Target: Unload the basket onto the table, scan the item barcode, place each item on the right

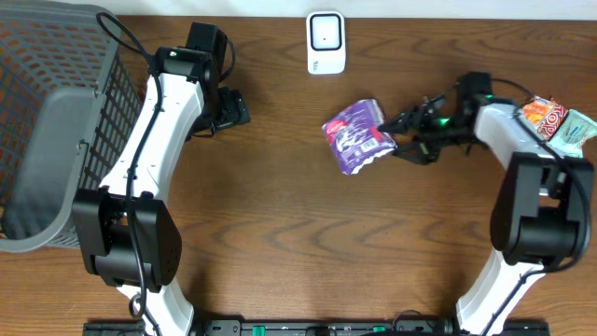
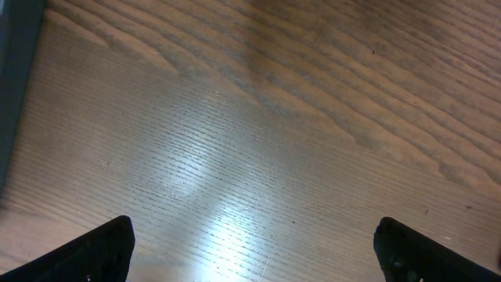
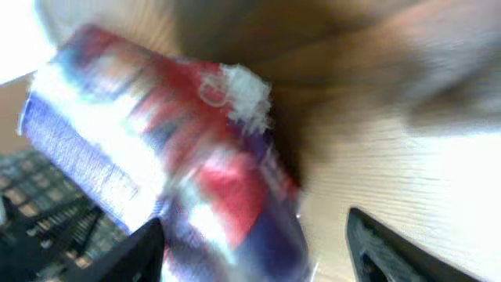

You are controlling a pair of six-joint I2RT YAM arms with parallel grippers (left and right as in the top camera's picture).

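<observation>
On the brown wooden table (image 1: pixel 298 243), the crinkled purple foil snack packet (image 1: pixel 358 136) lies at five o'clock from the white plastic scanner (image 1: pixel 326 42). The right gripper (image 1: pixel 399 135), at the packet's three o'clock, has its jaws parted. The left gripper (image 2: pixel 250 243) gapes wide over bare wood.

1. The left arm (image 1: pixel 154 121) has long white parts and big black joints.
2. The right arm (image 1: pixel 511 131) looks the same, white with black joints.
3. A thin black cable (image 1: pixel 119 30) loops beside the left arm.
4. A small green light (image 1: pixel 435 118) glows on the right arm.
5. Both arms end in black fingers (image 2: pixel 102 247).
</observation>
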